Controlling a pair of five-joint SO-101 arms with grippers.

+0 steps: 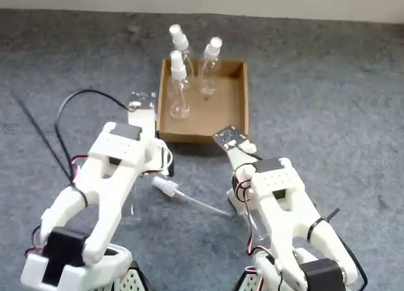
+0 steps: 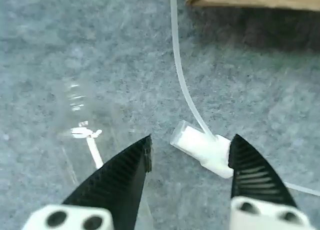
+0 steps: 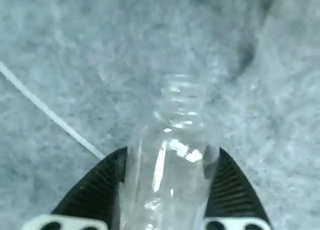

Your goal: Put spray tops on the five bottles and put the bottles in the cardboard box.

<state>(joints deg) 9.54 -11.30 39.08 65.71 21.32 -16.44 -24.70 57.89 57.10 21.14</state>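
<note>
2 grippers angle down: left gripper (image 2: 191,141) gapes over a spray top (image 2: 202,151), right gripper (image 3: 171,155) clamps a bottle (image 3: 176,108).

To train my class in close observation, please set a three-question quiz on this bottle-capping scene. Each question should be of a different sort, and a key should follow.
1. How many bottles at the cardboard box wear spray tops?
2. True or false: the bottle in the right gripper already has a top on its neck.
3. Where is the loose spray top?
A. inside the box
B. on the table, between the open fingers of the left gripper
C. screwed onto a lying bottle

Key: 1. three; 2. false, its threaded neck is bare; 3. B.
</note>
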